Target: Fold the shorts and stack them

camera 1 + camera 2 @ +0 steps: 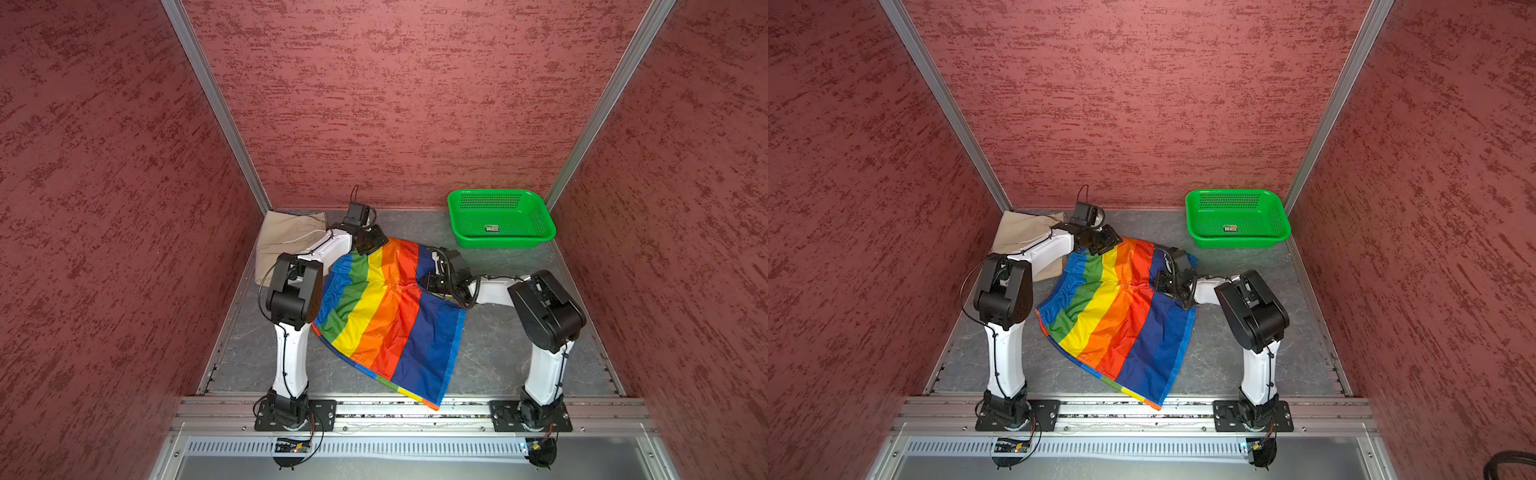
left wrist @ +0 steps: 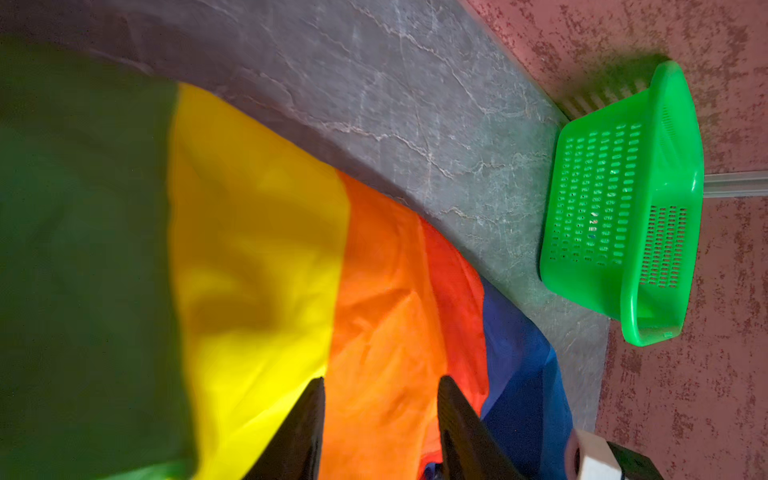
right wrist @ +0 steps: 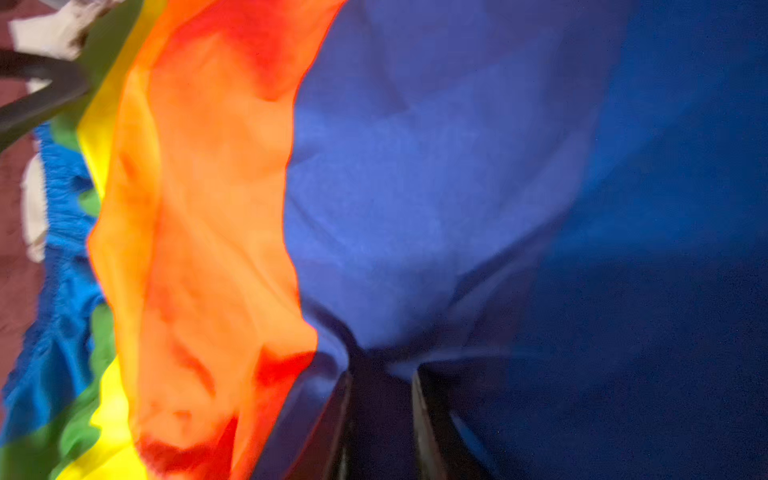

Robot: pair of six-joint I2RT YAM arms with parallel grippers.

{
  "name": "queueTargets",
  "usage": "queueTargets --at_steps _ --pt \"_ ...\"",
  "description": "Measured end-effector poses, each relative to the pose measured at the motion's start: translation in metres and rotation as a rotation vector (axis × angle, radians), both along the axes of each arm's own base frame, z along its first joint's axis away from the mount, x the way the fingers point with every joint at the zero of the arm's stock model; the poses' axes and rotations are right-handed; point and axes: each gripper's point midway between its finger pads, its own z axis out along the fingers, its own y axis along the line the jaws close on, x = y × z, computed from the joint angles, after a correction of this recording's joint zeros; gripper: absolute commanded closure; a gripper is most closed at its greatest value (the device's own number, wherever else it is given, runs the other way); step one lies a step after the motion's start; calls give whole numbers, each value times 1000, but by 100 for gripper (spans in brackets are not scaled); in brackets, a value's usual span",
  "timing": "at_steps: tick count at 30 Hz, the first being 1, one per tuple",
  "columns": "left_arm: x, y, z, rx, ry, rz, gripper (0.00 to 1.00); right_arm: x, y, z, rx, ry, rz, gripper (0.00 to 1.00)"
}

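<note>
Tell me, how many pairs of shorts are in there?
2. The rainbow-striped shorts lie spread in the middle; the beige shorts sit at the far left, partly behind the left arm. None shows in the green basket.

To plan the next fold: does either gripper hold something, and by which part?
The right gripper holds nothing, its fingers apart on the rainbow shorts at the blue stripe. The left gripper has its fingers apart over the orange stripe, holding nothing.

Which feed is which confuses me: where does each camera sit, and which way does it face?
Top view: high over the arm bases, looking down; left arm, right arm, rainbow shorts, basket.
Top view: alongside, same aim; beige shorts too.
Left wrist: on left arm, looking past left fingers toward the basket.
Right wrist: on right arm, right fingers apart on rainbow shorts.
Shared: rainbow shorts, in all.
</note>
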Motion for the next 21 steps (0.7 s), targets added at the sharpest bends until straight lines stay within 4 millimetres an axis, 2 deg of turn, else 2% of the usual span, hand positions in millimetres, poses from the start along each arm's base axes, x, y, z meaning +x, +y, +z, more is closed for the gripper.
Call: queueTargets --at_steps 2,4,6,9,10,12,14,15,16,19,20,21 --pt "-3 -2 -6 -4 12 -6 63 0 -3 2 36 10 3 55" --pt "-5 0 -18 -10 34 -2 64 -1 -19 6 73 23 -22 50" --pt "-7 10 -30 -12 63 16 63 -3 -47 14 103 27 -72 47" --pt "-13 25 -45 -24 107 41 57 -4 -95 39 131 -17 -169 45" --pt "-13 27 -46 -30 114 44 57 -2 -111 49 131 -44 -204 45" --pt "-14 24 -43 -42 111 29 57 1 -129 65 133 -92 -239 47" --pt "-15 10 -36 -47 91 -6 57 3 -142 73 137 -121 -262 59" --pt "-18 -2 -32 -49 77 -36 57 3 -149 72 145 -121 -278 70" --pt "-23 -14 -28 -47 67 -67 57 1 -154 67 154 -110 -292 76" --pt "-42 -59 -16 -46 34 -176 55 -2 -173 45 190 -38 -354 76" --pt "-47 -72 -13 -45 21 -208 52 -1 -179 38 201 -15 -373 74" --pt "-53 -87 -8 -43 7 -247 43 0 -184 31 215 6 -392 66"
